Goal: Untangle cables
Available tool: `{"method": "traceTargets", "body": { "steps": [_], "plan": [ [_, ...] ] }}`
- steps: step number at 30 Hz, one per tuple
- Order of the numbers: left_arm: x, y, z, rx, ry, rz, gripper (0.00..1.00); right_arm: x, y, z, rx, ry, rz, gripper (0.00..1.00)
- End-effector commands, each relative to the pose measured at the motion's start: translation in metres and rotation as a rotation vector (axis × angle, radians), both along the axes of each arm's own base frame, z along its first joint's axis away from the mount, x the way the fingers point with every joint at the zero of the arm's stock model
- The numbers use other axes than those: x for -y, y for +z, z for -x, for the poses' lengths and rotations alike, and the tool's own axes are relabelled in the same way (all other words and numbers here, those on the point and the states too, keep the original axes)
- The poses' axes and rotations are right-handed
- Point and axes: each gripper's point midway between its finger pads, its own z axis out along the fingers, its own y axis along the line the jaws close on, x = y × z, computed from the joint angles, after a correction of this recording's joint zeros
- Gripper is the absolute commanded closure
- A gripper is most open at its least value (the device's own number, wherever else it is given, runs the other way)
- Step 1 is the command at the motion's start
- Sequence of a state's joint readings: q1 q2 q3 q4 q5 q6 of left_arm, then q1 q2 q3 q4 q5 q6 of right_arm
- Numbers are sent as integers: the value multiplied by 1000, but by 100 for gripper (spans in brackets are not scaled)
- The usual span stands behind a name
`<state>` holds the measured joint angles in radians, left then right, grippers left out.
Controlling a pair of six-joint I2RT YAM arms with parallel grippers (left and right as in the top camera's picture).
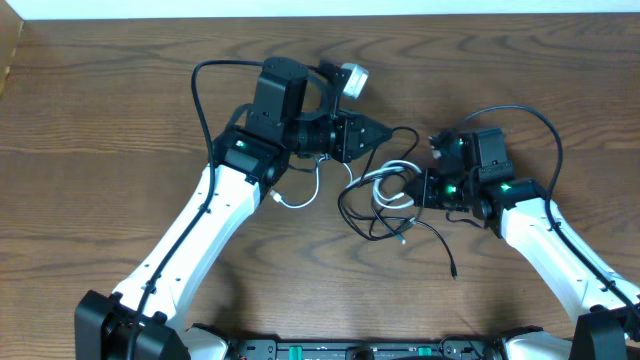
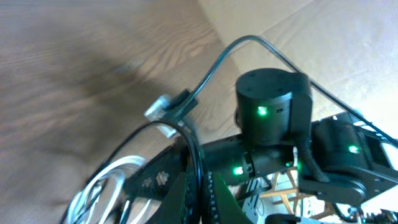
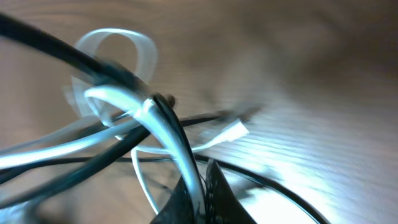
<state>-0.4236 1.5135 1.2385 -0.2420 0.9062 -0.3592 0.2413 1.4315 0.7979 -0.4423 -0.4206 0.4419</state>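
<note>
Cables (image 1: pixel 385 195) on table (image 1: pixel 100 150), centre-right.

Seemingly a robotics lab bench: dark wood-grain table (image 1: pixel 90 150), white-and-black left arm (image 1: pixel 195 235) and right arm (image 1: pixel 560 250) based at its near edge, green status lights (image 1: pixel 240 144) glowing on both.

Tangled black and white cables (image 1: pixel 381 192), between two arms' jaws, on wooden table (image 1: pixel 100 130)

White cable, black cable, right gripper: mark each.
white cable (image 3: pixel 175 135), right wrist view, stretch entering the gripper.
black cable (image 1: pixel 455 272), overhead view, free end.
right gripper (image 3: pixel 200 182), right wrist view, between fingertips.
</note>
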Motion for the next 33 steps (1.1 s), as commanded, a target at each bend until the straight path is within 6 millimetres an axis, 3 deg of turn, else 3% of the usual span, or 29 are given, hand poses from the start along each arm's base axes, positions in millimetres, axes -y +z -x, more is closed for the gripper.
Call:
{"method": "traceTargets", "body": {
  "steps": [1, 3, 5, 12, 15, 18, 21, 24, 28, 33],
  "plan": [
    [-36, -19, -24, -16, 171, -123, 92, 72, -21, -4, -49, -307, 338, 99],
    [-69, -41, -37, -75, 300, -228, 93, 99, -27, 8, -91, -389, 456, 99],
    [-100, -58, -43, -132, 399, -308, 93, 113, -28, 15, -117, -418, 517, 99],
    [-191, -92, -42, -348, 665, -453, 93, 122, -29, 18, -139, -452, 517, 99],
    [-207, -95, -40, -402, 717, -448, 92, 115, -29, 14, -131, -442, 478, 99],
    [-201, -92, -38, -437, 697, -389, 69, 96, -27, 5, -97, -349, 399, 99],
    [-180, -84, -36, -424, 619, -329, 56, 61, -17, -7, -17, -161, 256, 99],
    [-157, -76, -35, -354, 519, -309, 52, 25, -1, -14, 68, 0, 93, 99],
    [-126, -73, -27, -217, 366, -350, 48, -28, 40, -12, 218, 258, -185, 99],
    [-96, -79, -16, -130, 232, -392, 40, -53, 69, -4, 297, 390, -353, 99]
  ]
}}
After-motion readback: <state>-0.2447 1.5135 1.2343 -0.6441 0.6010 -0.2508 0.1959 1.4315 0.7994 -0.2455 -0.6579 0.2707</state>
